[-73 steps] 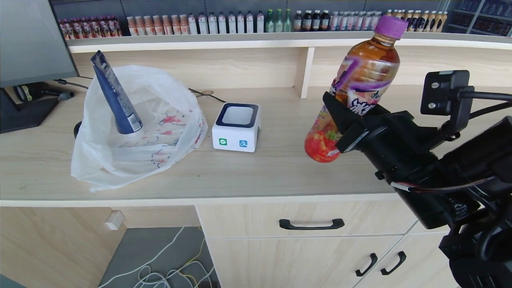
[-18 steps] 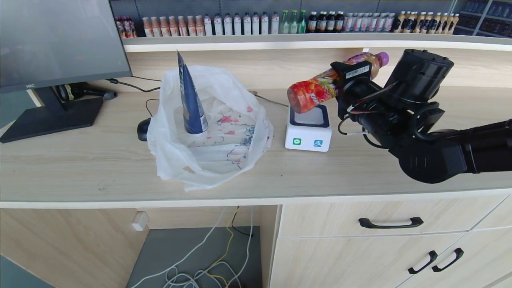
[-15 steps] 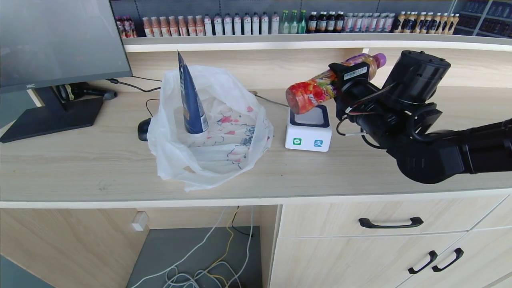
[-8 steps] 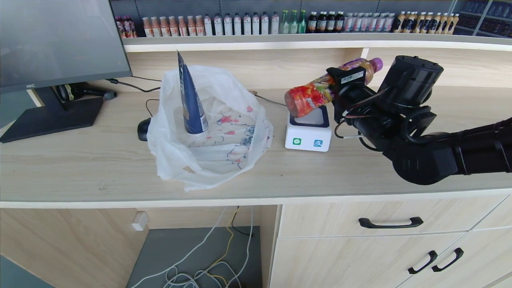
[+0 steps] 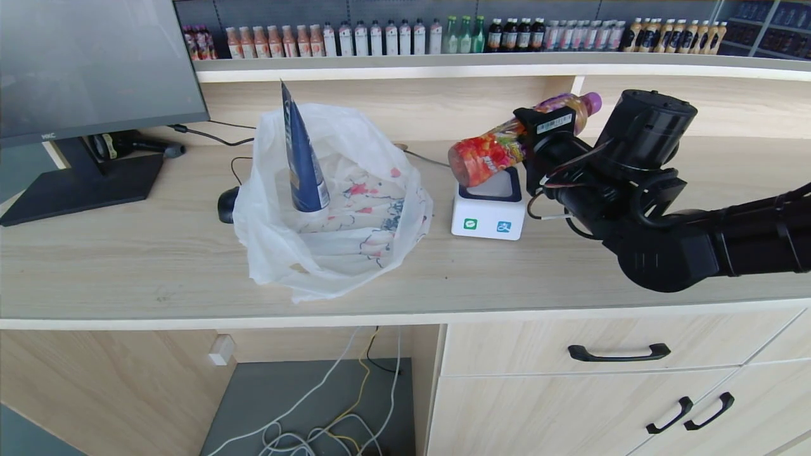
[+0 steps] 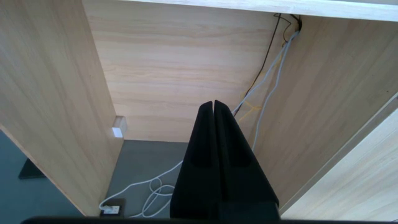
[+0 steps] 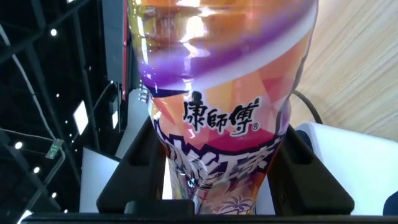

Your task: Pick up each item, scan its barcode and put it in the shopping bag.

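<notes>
My right gripper (image 5: 538, 136) is shut on a drink bottle (image 5: 500, 142) with a purple cap and a red-orange label, held tilted nearly flat. Its bottom end hangs just above the white barcode scanner (image 5: 488, 204) on the counter. In the right wrist view the bottle (image 7: 221, 93) sits between the black fingers (image 7: 134, 171). The white shopping bag (image 5: 329, 202) stands open left of the scanner with a dark blue tube (image 5: 301, 155) upright inside. My left gripper (image 6: 214, 134) is shut on nothing and hangs below the counter, facing a wooden panel.
A monitor (image 5: 95, 63) on its black stand is at the counter's far left, with a handheld scanner (image 5: 136, 147) and a black mouse (image 5: 227, 204) near the bag. A shelf of bottles (image 5: 443, 35) runs along the back. Drawers with black handles (image 5: 618, 351) lie under the counter.
Since the oldest frame the head view has shifted, and the bottle went from upright to nearly flat over the scanner. In the last second the right gripper carried it slightly left.
</notes>
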`<state>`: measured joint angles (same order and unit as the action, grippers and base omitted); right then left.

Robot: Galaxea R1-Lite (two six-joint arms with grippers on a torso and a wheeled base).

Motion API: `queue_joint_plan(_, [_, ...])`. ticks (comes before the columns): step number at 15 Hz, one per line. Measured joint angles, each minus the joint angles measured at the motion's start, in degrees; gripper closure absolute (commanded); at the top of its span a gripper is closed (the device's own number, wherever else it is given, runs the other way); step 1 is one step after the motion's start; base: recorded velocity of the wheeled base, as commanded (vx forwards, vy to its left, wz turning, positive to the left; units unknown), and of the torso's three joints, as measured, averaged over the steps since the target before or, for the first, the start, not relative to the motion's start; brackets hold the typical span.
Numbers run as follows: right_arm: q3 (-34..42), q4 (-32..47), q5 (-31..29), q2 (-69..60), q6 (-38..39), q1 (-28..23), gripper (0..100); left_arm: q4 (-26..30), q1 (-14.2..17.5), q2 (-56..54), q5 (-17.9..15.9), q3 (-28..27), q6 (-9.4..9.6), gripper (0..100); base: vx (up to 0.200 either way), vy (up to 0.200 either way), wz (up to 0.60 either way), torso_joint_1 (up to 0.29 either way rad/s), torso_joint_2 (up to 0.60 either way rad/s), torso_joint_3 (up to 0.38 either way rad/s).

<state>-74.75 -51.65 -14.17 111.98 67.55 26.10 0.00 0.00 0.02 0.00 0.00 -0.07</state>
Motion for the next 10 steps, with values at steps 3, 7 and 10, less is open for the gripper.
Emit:
queue_joint_plan(3, [-0.2, 0.0, 0.0, 0.1, 0.0, 0.0, 100, 0.0, 0.0, 0.0, 0.0, 0.0, 0.00, 100, 0.000, 0.000, 0.00, 0.000, 0.00, 0.000])
queue_joint_plan(7, [-1.0, 0.2, 0.1, 0.1, 0.0, 0.0, 100, 0.0, 0.0, 0.0, 0.0, 0.0, 0.00, 100, 0.000, 0.000, 0.00, 0.000, 0.00, 0.000])
queue_joint_plan(10, [-2.7, 2.5, 0.1, -0.5, -0.1, 0.1, 100, 0.0, 0.0, 0.0, 0.0, 0.0, 0.00, 100, 0.000, 0.000, 0.00, 0.000, 0.00, 0.000])
